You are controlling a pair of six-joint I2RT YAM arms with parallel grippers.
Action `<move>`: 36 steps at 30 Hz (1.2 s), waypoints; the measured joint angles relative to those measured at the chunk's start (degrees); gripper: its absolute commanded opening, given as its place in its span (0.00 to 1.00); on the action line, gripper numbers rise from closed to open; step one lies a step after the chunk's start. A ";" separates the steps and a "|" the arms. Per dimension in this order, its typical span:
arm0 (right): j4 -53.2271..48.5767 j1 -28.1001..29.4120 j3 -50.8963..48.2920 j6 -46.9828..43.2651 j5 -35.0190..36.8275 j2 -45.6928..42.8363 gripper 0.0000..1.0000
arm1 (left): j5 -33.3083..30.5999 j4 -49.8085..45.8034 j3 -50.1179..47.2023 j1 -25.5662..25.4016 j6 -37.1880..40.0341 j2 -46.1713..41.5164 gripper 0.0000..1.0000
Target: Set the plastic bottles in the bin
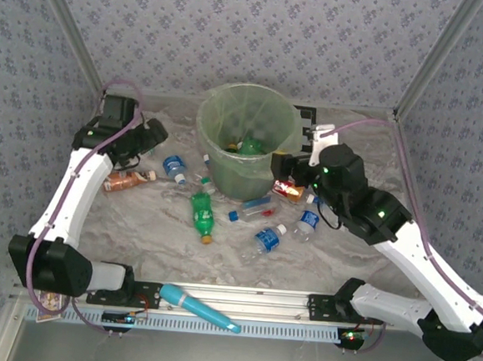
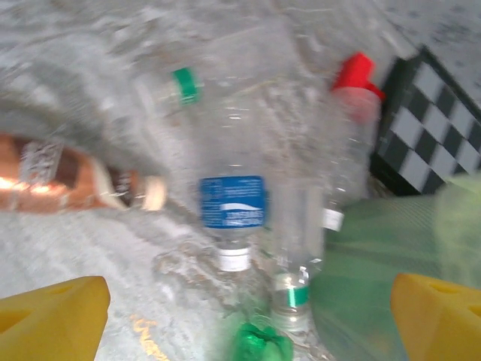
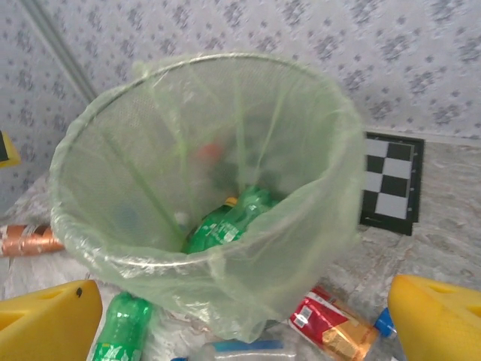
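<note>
The pale-green bin (image 1: 245,135) with its liner stands at the back centre, and green bottles (image 3: 233,218) lie in it. Several bottles lie on the table in front: a brown-labelled one (image 1: 124,180), a clear blue-labelled one (image 1: 174,168), a green one (image 1: 202,215), and a red-labelled one (image 1: 288,190). My left gripper (image 1: 149,136) hovers open left of the bin, over the clear blue-labelled bottle (image 2: 233,201). My right gripper (image 1: 289,166) is open at the bin's right front side, holding nothing, its yellow fingers (image 3: 45,323) spread wide.
A teal stick (image 1: 200,308) lies on the front rail. A checkerboard card (image 3: 391,184) sits behind the bin on the right. More clear bottles (image 1: 268,237) lie in front of the bin. A red-capped bottle (image 2: 353,98) lies near the bin wall (image 2: 391,248).
</note>
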 measured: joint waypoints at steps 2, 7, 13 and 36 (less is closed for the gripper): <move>-0.02 1.42 0.79 -0.85 -0.39 1.90 1.00 | 0.61 0.09 -2.95 3.30 -1.88 -1.11 0.91; -0.22 6.40 3.48 -3.41 -0.79 4.68 1.00 | 2.34 0.59 -8.68 8.94 -6.03 -1.84 0.88; -1.44 11.85 5.53 -5.60 0.74 5.88 1.00 | 4.02 3.50 -14.82 14.73 -11.69 1.14 0.88; 0.66 12.22 12.00 -10.36 -0.20 16.63 1.00 | 4.46 17.75 -17.77 23.67 -15.30 21.07 0.84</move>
